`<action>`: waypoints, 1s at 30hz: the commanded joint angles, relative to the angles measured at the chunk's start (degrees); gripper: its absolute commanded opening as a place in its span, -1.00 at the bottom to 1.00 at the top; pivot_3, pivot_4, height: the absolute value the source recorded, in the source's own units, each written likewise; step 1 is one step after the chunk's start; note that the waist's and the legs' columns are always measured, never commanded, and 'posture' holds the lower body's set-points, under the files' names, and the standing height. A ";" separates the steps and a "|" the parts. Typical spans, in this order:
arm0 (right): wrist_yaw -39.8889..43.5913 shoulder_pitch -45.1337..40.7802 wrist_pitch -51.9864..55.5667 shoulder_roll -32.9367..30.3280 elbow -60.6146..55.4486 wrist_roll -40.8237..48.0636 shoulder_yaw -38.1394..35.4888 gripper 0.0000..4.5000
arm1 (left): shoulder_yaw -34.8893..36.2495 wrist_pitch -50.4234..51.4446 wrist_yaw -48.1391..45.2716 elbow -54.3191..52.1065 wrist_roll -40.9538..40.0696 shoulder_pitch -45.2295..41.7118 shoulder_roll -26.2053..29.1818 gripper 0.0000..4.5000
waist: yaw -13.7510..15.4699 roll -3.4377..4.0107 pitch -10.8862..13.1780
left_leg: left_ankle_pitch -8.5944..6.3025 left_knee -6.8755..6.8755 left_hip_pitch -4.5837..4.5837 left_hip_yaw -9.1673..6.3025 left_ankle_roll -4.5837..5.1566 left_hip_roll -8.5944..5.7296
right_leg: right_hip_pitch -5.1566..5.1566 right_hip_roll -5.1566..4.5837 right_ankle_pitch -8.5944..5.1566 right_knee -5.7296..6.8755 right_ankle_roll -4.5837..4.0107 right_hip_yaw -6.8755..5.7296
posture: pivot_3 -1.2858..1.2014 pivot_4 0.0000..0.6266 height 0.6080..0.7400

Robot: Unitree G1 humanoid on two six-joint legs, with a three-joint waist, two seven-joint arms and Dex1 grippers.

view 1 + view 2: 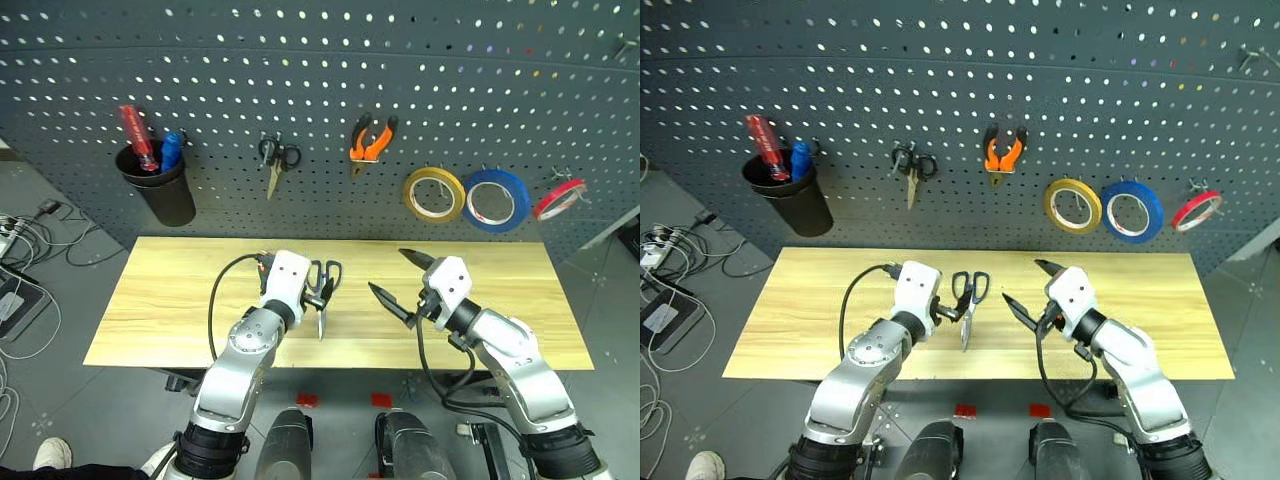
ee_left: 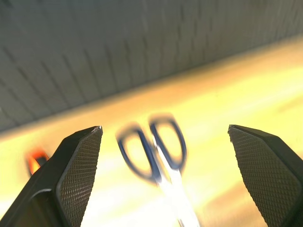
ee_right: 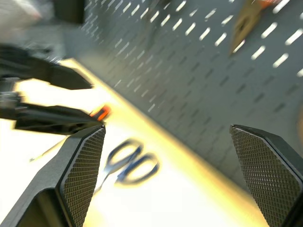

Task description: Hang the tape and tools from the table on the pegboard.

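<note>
- Your left gripper (image 2: 165, 137) hangs over the near middle of the table (image 1: 150, 300), fingers spread wide and empty, with the blue-handled scissors (image 1: 968, 300) lying just past them, between the fingertips in the left wrist view.
- Your right gripper (image 1: 405, 275) hovers to the right of the scissors, well apart from them, its fingers also wide apart and holding nothing; it points left across the table toward the left gripper.
- The scissors rest flat on the wood, handles far, blades pointing near.
- An orange-handled screwdriver lies on the table by the left gripper.
- On the pegboard (image 1: 300, 80) beyond, you see the pliers (image 1: 369, 143) hung at centre and the yellow-tan tape (image 1: 434, 194) to their right, beside a blue roll (image 1: 496, 199) and a red roll (image 1: 560, 198).
- Further left hang black-handled scissors (image 1: 278, 160) and a black cup (image 1: 160, 185).
</note>
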 commanded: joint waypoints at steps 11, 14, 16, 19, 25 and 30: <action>5.97 0.10 0.32 -1.55 -2.69 2.67 0.23 0.99 | -2.94 5.64 4.59 3.30 5.86 -0.51 -1.93 1.00 | -2.01 0.19 5.48 | 0.03 0.06 -0.16 -0.93 -0.04 0.02 | 0.13 -0.08 -0.08 0.09 -0.12 -0.56 | 0.08 0.35 1.00; 5.15 -0.97 1.60 -0.64 -2.71 3.06 -0.26 0.99 | -3.05 5.27 4.14 4.27 6.12 -0.95 -2.05 1.00 | -2.11 0.19 6.27 | 0.04 0.06 -0.17 -0.92 -0.05 0.04 | 0.11 -0.10 -0.08 0.09 -0.12 -0.57 | 0.08 0.36 1.00; 4.76 -1.01 2.56 -0.44 -3.60 3.27 -0.37 0.99 | -2.95 5.20 3.69 5.08 6.26 -1.93 -1.85 1.00 | -2.15 0.23 6.86 | 0.04 0.06 -0.17 -0.94 -0.07 0.06 | 0.11 -0.10 -0.08 0.10 -0.12 -0.61 | 0.07 0.43 1.00; 4.22 -0.57 3.31 -0.53 -4.54 3.45 -0.25 0.99 | -3.02 5.24 3.53 6.44 7.12 -3.28 -1.24 1.00 | -2.16 0.27 7.76 | 0.07 0.07 -0.18 -0.94 -0.11 0.03 | 0.11 -0.15 -0.08 0.13 -0.12 -0.65 | 0.06 0.47 1.00; 3.47 0.73 4.55 -0.57 -5.87 3.96 -0.52 0.99 | -3.29 4.56 2.79 7.68 7.48 -3.85 -1.00 1.00 | -2.24 0.32 8.93 | 0.09 0.06 -0.24 -0.94 -0.16 0.09 | 0.06 -0.15 -0.08 0.11 -0.10 -0.70 | 0.06 0.52 1.00; 2.83 1.46 5.78 -0.81 -6.61 4.69 -1.54 1.00 | -3.12 3.38 1.60 8.51 7.16 -4.18 -1.04 0.49 | -2.27 0.42 9.61 | 0.14 0.06 -0.24 -0.93 -0.24 0.12 | 0.04 -0.21 -0.09 0.15 -0.10 -0.69 | 0.05 0.54 1.00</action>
